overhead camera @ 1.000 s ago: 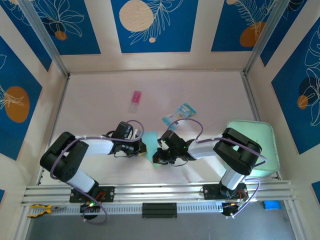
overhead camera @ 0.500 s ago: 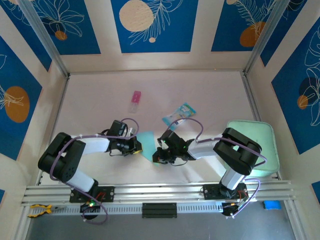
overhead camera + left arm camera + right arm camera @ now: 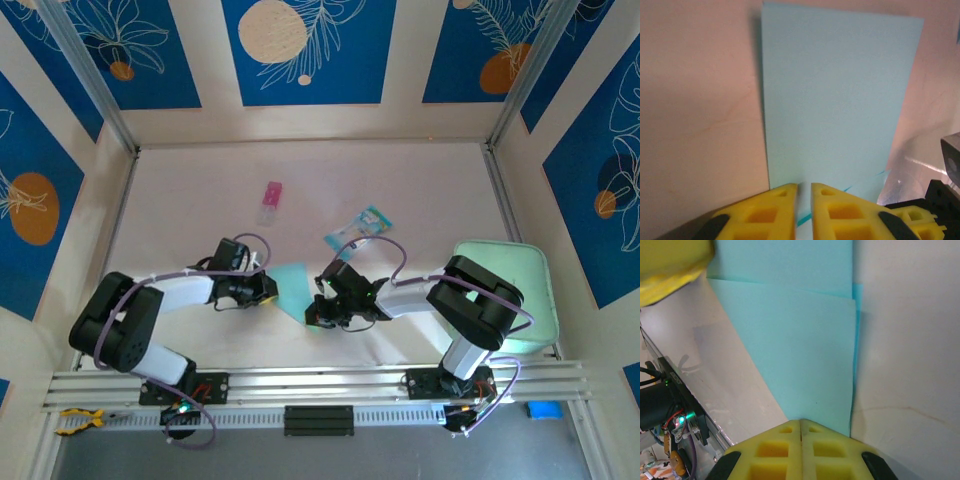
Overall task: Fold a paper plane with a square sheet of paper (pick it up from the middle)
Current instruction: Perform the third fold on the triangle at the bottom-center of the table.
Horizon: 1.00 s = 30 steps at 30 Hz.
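The folded sheet (image 3: 292, 283) lay on the table (image 3: 200, 200), near its middle. The right tool (image 3: 801, 427) pinched its edge shut. The left tool (image 3: 804, 195) stood barely parted at the opposite edge, so the fold might spring open.

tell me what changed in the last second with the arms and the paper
The left claw drew back to the left, uncovering more of the square sheet of paper, and its jaws parted slightly. The right claw stayed shut on the sheet's edge; nothing else moved.
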Available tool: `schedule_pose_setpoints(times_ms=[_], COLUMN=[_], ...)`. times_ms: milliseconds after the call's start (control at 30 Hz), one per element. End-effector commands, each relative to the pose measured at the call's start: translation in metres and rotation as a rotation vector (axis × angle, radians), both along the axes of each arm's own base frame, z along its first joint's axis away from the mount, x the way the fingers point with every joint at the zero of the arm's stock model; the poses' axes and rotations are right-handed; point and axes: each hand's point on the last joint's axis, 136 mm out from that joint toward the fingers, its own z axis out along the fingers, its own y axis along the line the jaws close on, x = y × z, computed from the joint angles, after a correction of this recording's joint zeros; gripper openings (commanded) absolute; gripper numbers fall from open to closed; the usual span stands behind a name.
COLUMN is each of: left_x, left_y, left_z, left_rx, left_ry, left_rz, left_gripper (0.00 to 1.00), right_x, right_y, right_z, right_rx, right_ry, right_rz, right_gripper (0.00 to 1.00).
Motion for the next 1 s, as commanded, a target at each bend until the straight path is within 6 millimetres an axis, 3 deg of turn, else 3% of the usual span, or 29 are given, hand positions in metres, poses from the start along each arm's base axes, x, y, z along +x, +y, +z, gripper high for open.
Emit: schedule_pose_setpoints(times_ms=[0, 333, 533, 700, 967], left_x=[0.009, -0.014, -0.024, -0.037, -0.039], left_y=[0.009, -0.022, -0.019, -0.004, -0.004], left_z=[0.014, 0.034, 0.001, -0.033, -0.040], left_rx=[0.026, -0.057, 0.022, 0.123, 0.130], left_ry=[-0.064, -0.134, -0.055, 0.030, 0.038], left_rz=[0.025, -0.054, -0.066, -0.070, -0.100], left_gripper=[0.19, 0.21, 0.16, 0.10, 0.09], right_x=[-0.032, -0.028, -0.026, -0.018, 0.008], right_y=[-0.041, -0.038, -0.034, -0.020, 0.018], right_z=[-0.038, -0.036, -0.031, -0.009, 0.034], right_rx=[-0.198, -0.193, -0.179, -0.122, -0.024], right_ry=[0.126, 0.122, 0.115, 0.069, -0.038], right_rz=[0.010, 0.001, 0.005, 0.029, 0.083], right_gripper=[0.00, 0.00, 0.00, 0.00, 0.00])
